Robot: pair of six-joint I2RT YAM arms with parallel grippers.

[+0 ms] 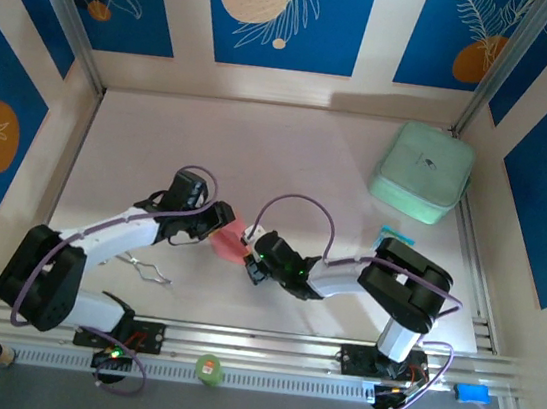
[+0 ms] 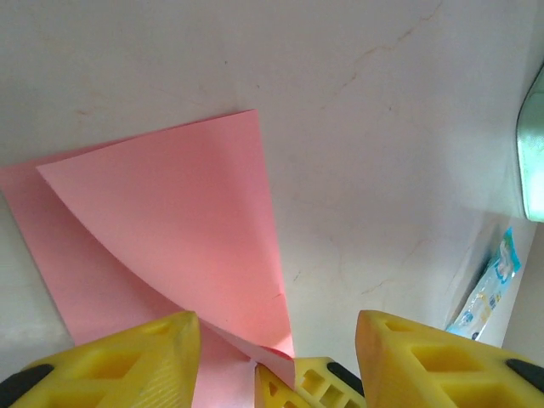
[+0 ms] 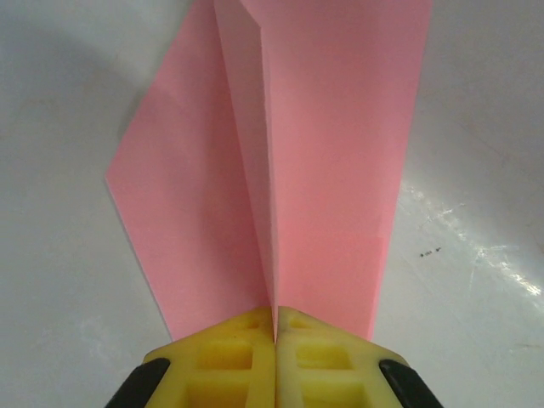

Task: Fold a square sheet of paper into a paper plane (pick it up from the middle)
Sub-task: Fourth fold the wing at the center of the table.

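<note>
So, mid-fold: the right gripper (image 3: 274,336) was pinched tight on the pink paper sheet (image 3: 331,153) at its crease, mid-table between the arms. The left gripper (image 2: 276,348) sat spread apart over a corner. Next move probably needed that flap pressed flat.

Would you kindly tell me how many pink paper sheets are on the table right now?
1. The pink paper sheet, partly folded, lies mid-scene: the right pincer pinches its edge, and the left pincer is open beside it. I see no other.
</note>
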